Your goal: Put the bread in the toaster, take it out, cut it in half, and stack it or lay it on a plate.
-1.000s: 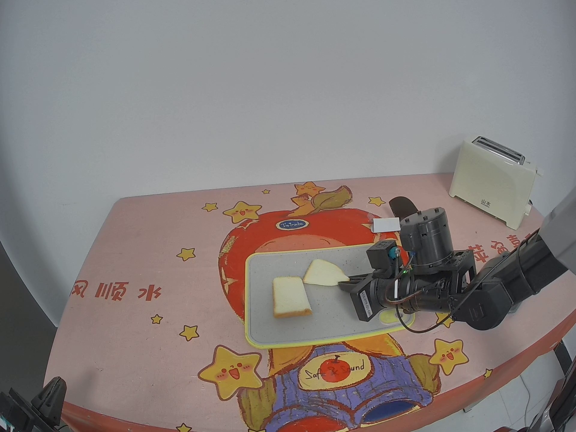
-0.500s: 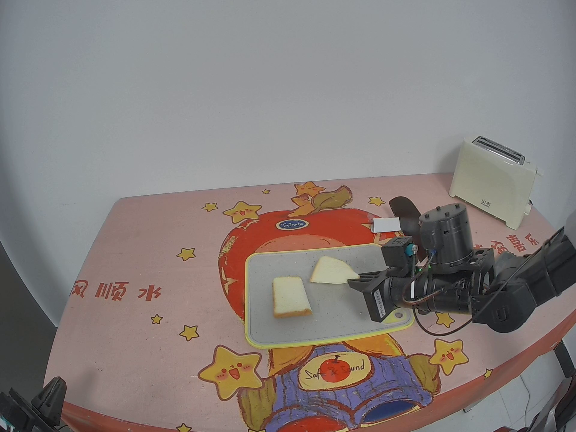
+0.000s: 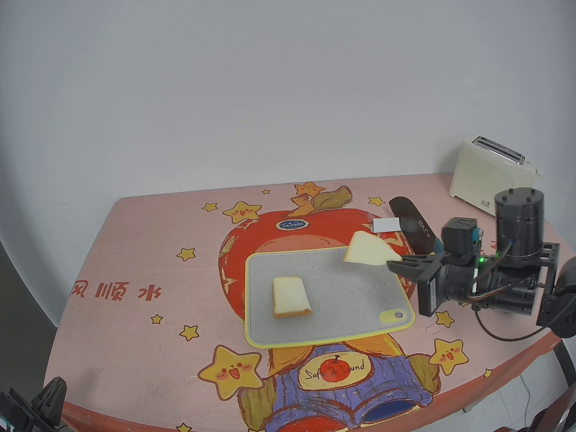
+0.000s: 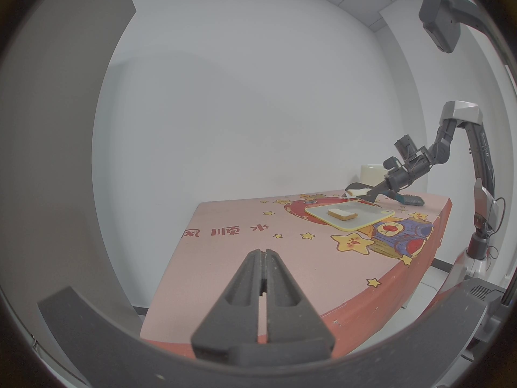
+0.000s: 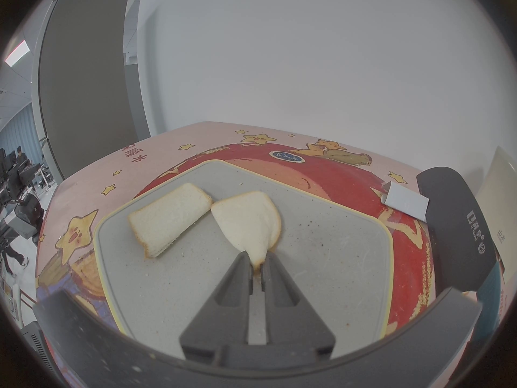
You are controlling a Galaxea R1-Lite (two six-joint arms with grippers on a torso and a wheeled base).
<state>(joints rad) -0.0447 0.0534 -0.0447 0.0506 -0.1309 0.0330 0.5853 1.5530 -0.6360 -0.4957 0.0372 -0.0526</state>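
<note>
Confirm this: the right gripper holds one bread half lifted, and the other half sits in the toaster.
No: the right gripper does hold one bread half lifted, but the other half lies on the cutting board, as the head view shows.

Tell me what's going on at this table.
The right gripper is shut on one bread half, pinching it by a corner and holding it raised over the far right corner of the cutting board. The other half lies flat on the board. A knife rests beside the board, and the toaster stands at the table's far right. The left gripper is shut and empty by the table's near left corner.
</note>
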